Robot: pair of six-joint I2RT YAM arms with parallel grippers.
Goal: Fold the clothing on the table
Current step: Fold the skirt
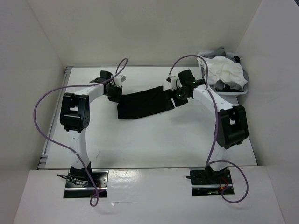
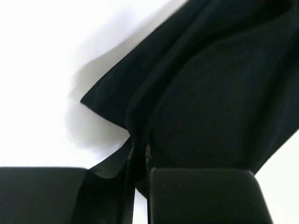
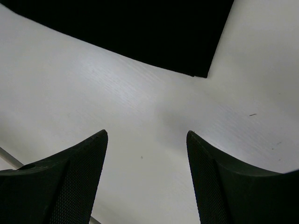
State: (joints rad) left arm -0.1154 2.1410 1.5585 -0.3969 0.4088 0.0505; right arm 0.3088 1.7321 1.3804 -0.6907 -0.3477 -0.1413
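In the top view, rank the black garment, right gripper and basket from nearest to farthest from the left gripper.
1. The black garment, mid-table, is pinched in the jaws of the left gripper.
2. The right gripper, open, is at the garment's other end, to the right.
3. The basket is in the far right corner.

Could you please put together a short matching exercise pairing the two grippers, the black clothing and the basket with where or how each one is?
Things:
1. left gripper
2. right gripper
3. clothing
4. basket

States:
A. open over bare table
B. at the far right corner
C. shut on a black fold
D. lying between the two grippers

Pairs: 1-C, 2-A, 3-D, 4-B
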